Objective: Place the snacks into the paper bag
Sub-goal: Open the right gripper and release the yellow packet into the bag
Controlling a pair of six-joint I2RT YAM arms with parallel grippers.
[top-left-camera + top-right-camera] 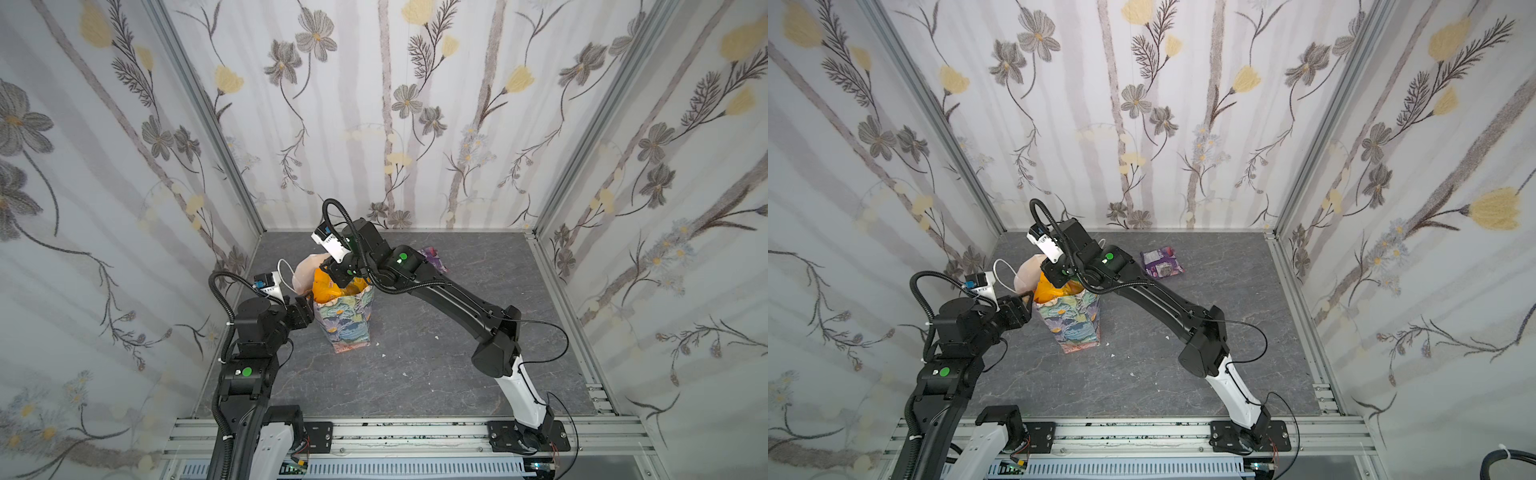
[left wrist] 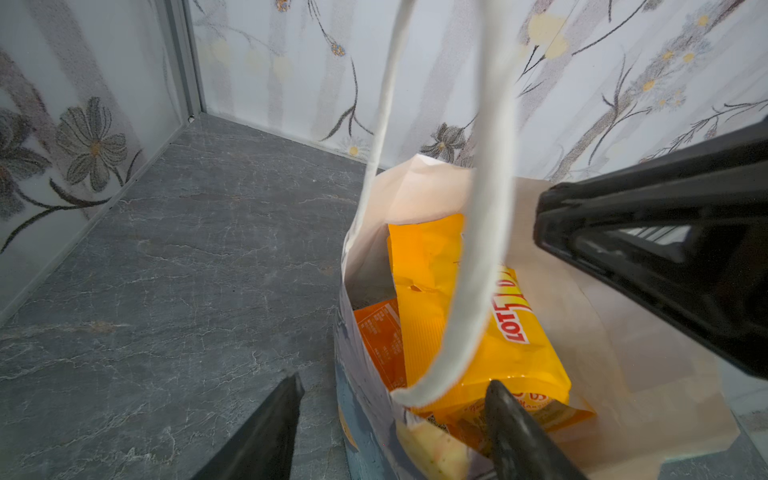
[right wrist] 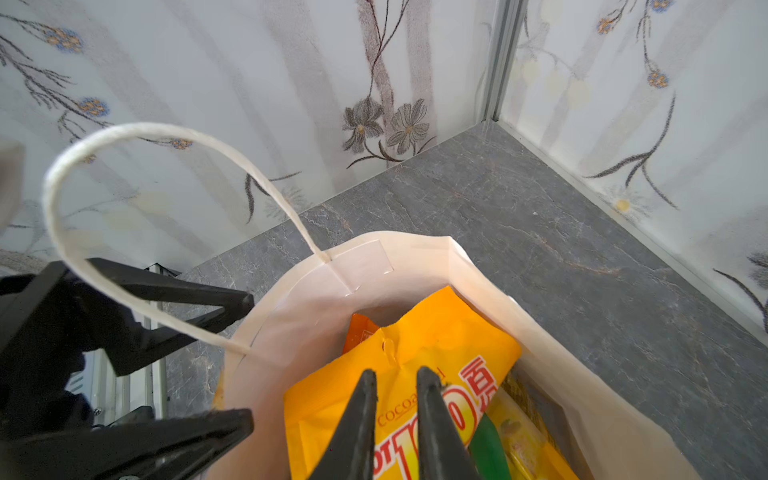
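Note:
The paper bag (image 1: 347, 322) (image 1: 1073, 326) stands upright at the table's middle left, its white inside (image 3: 316, 316) (image 2: 415, 195) showing. A yellow-orange snack packet (image 1: 328, 289) (image 1: 1050, 291) (image 2: 428, 257) (image 3: 436, 332) sticks out of its mouth, above an orange packet (image 2: 378, 332) and a green one (image 3: 486, 449). My right gripper (image 3: 397, 374) (image 1: 334, 282) hangs over that packet's face, jaws a narrow gap apart with nothing pinched. My left gripper (image 2: 395, 382) (image 1: 307, 303) is open and straddles the bag's near wall, one finger outside and one inside. A purple packet (image 1: 1162, 262) lies at the back.
The bag's white cord handles (image 2: 490, 166) (image 3: 54, 195) arch above its mouth, near both grippers. Flowered walls close in the table on three sides. An aluminium rail (image 1: 415, 432) runs along the front. Small white scraps (image 1: 437, 336) lie right of the bag.

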